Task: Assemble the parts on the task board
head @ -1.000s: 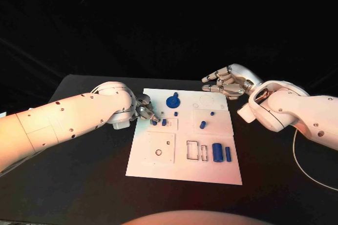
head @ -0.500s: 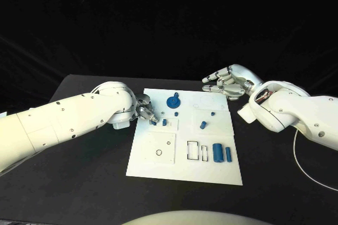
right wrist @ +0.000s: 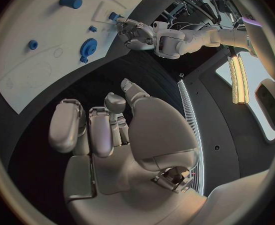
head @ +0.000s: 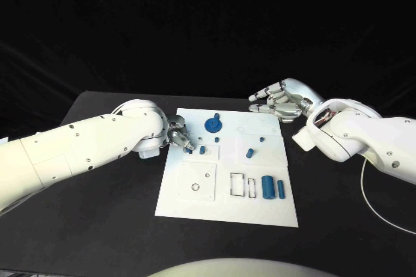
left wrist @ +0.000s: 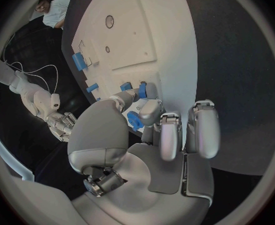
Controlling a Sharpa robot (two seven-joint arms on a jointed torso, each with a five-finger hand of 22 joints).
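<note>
Board (head: 260, 214) carries nine blue parts; left hand (head: 180, 137) pinches one, right hand (head: 282, 100) half-closed.

No writing, label, brand, number or sign can be read anywhere; the white task board (head: 227, 169) carries outlined shapes only, without letters or digits.

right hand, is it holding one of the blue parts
No, in the right wrist view the right hand holds nothing, its fingers half-curled over the black table beside the task board.
</note>
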